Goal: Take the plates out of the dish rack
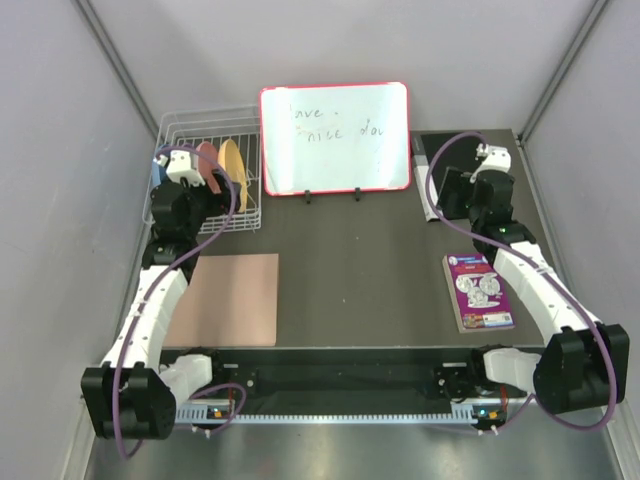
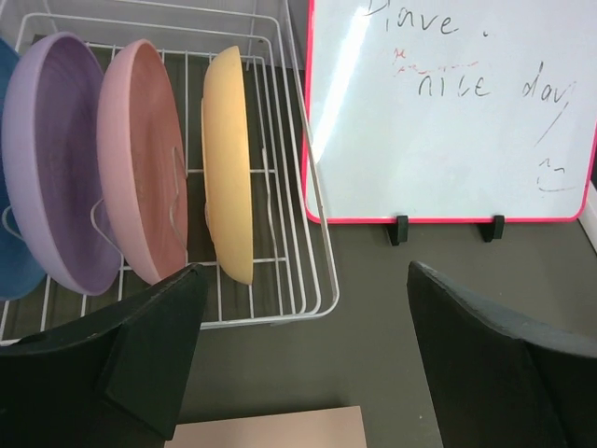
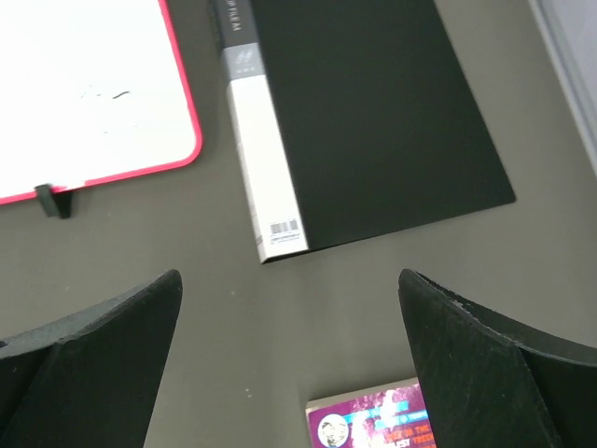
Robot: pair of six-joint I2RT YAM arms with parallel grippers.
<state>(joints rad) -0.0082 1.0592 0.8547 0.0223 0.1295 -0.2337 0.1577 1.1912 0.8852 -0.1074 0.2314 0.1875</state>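
Plates stood on edge between tines of the dish rack at ten o'clock, so the left gripper, fingers wide apart, faced their rims for an edge pinch, while the right gripper, also spread, idled near two o'clock.

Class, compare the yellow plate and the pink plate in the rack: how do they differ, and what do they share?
The yellow plate is orange-yellow; the pink plate is pink. The yellow plate ends the row beside the whiteboard; the pink plate stands between it and the lavender plate. Both stand on edge in the dish rack.
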